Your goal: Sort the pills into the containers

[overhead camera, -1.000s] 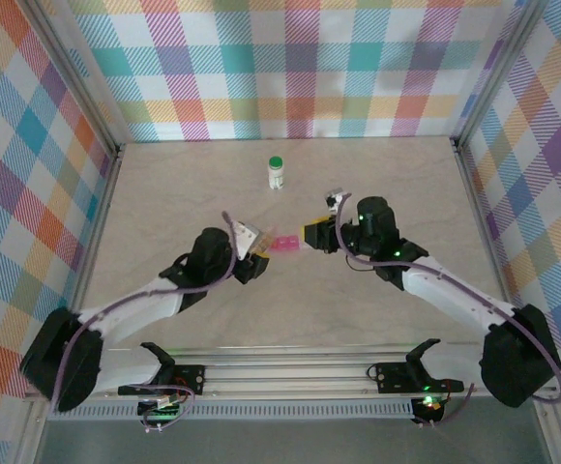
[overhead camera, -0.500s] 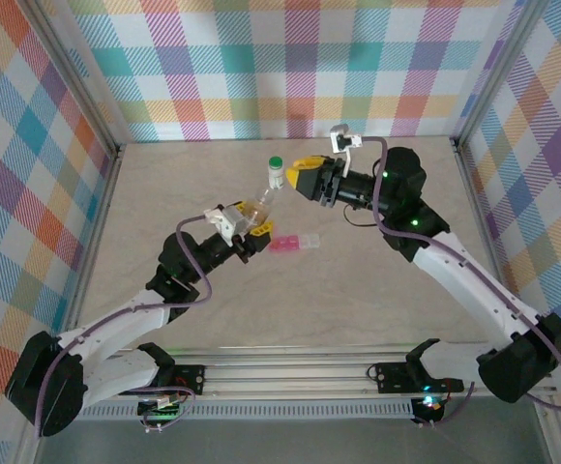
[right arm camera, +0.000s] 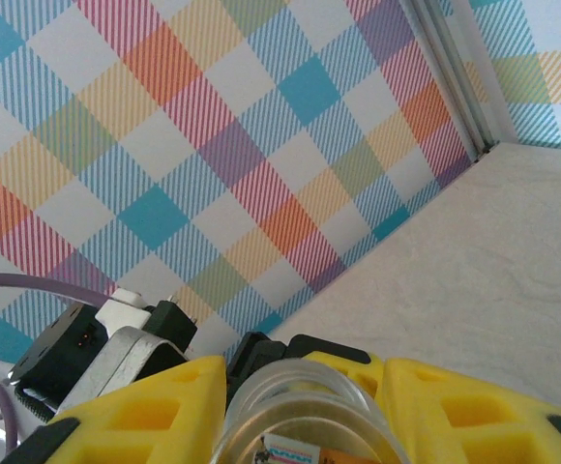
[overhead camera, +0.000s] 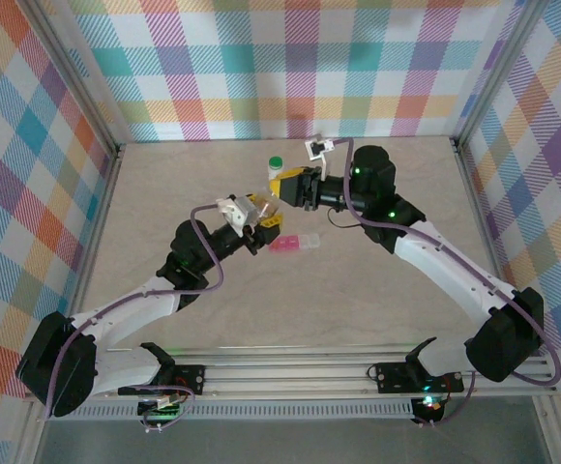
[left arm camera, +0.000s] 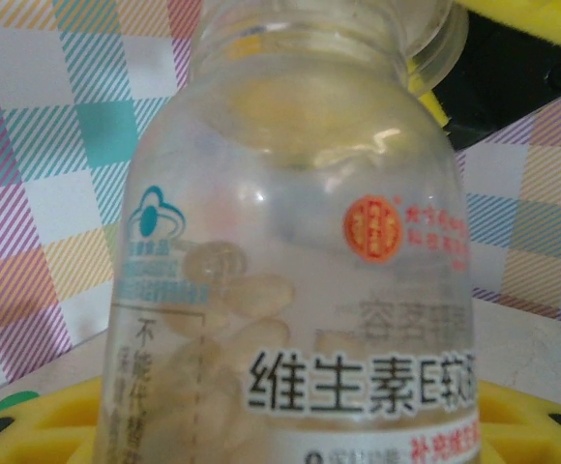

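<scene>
The left hand (overhead camera: 252, 216) grips the bottle and the right hand (overhead camera: 288, 187) a clear round piece.

The clear pill bottle (left arm camera: 290, 242) bears a label with bold black characters 维生素E软, small vertical 不能代, a red-orange round seal and a blue logo.

White-shelled, black-jointed, the left arm (overhead camera: 131, 307) and right arm (overhead camera: 445, 275) trail purple cables (overhead camera: 194, 224); yellow fingers (right arm camera: 135, 406) tip the left tool (overhead camera: 266, 215) and right tool (overhead camera: 282, 184); green lights (overhead camera: 355, 174) glow.
</scene>
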Robot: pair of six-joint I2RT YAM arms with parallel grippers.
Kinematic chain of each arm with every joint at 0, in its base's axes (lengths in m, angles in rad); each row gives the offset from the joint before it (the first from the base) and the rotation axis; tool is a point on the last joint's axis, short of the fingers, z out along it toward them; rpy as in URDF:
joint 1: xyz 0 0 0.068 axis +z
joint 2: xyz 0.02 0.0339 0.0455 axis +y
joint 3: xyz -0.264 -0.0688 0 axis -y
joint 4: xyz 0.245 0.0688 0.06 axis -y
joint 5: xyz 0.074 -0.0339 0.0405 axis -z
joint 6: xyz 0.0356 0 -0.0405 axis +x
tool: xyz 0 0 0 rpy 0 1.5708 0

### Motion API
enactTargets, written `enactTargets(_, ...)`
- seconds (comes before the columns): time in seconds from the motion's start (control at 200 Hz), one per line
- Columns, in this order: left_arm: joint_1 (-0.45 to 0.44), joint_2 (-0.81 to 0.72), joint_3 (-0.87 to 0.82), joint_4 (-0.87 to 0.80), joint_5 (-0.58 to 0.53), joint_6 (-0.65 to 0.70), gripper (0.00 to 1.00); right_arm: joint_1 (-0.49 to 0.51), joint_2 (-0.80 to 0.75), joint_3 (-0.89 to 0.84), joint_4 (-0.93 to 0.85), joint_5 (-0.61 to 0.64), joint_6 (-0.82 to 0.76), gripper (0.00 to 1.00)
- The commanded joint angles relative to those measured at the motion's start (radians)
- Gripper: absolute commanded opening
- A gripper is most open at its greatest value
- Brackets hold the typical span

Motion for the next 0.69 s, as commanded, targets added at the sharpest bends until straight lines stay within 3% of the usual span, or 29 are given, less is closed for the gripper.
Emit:
enactTargets(0.0, -0.018, -0.017, 0.011, 0.037, 0.014, -0.001, 0.0, 0.016, 0.02, 0.013, 0.008, -0.027, 0.004, 0.1)
enactTargets(0.195, -0.019, -0.039, 0.013, 0.013, 0.031, 0.006, 0.0, 0.04, 0.055, 0.01, 0.002, -0.053, -0.033, 0.11)
enactTargets(0.28, -0.019, -0.035, 0.029, -0.017, 0.058, 0.017, 0.0, 0.042, 0.073, 0.019, -0.025, -0.126, -0.089, 0.12)
enactTargets(0.505, -0.019, -0.048, 0.027, -0.005, 0.112, 0.056, 0.0, 0.046, 0.111, 0.086, -0.383, -0.381, -0.479, 0.13)
enactTargets(0.69, -0.015, -0.052, 0.036, 0.0, 0.133, 0.085, 0.0, 0.052, 0.098, 0.087, -0.658, -0.417, -0.842, 0.14)
